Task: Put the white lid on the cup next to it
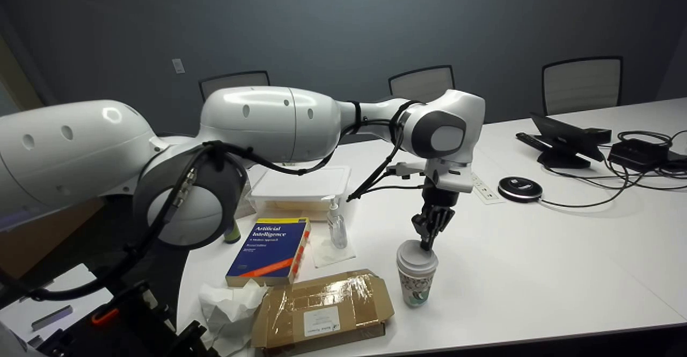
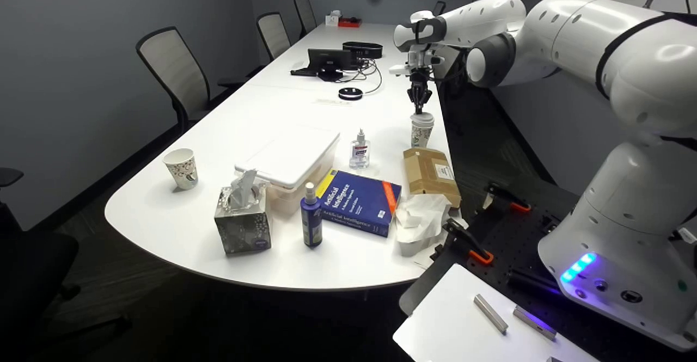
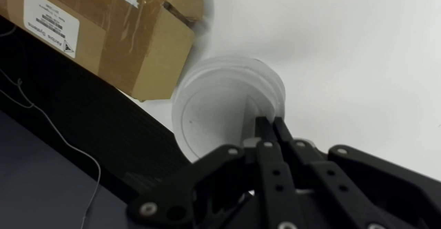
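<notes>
Now the white lid (image 1: pixel 414 256) rests atop the upright cup (image 1: pixel 416 288), near a long edge of the counter (image 1: pixel 542 282), just beside the brown cardboard box (image 1: pixel 327 295). The tool (image 3: pixel 270 119) is narrow, pinching the lid's rim. By the opposite edge stands another paper cup (image 2: pixel 182 169).

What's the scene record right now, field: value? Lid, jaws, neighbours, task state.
lid status: lid on top of the cup; whether it is pressed fully down can't be told
cup position: standing beside the brown box
jaws: nearly together, pinching the lid's edge
uncovered: other cup, standing near the tissue box
also there: book, sanitizer
task state: probably near done; lid not yet released
</notes>
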### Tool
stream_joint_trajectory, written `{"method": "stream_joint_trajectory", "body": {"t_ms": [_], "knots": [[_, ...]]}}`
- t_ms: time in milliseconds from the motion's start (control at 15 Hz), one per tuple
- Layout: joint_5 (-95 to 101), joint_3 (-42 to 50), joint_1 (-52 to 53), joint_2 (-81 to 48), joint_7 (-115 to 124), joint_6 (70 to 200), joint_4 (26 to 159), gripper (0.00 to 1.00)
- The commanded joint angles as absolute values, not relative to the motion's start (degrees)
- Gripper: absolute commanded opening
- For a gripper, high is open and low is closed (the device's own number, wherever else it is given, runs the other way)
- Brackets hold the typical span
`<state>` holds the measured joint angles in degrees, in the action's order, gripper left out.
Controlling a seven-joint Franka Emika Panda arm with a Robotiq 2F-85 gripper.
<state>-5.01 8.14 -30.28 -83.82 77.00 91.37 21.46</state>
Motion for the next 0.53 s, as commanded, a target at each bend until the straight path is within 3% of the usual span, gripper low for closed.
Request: {"method": "stream_joint_trajectory", "body": {"t_ms": [0,67,133,200,467], "knots": [[-4.82,7.6,-30.28,-83.82,78.5,91.95,21.4,0.01],[-4.84,7.59,-30.3,-83.83,78.51,91.94,21.4,0.01],[-4.86,7.56,-30.31,-83.84,78.51,91.93,21.42,0.29],[-4.8,7.6,-30.28,-83.84,78.48,91.77,21.44,0.3],[-4.83,7.53,-30.3,-83.9,78.46,91.57,21.45,0.59]]}}
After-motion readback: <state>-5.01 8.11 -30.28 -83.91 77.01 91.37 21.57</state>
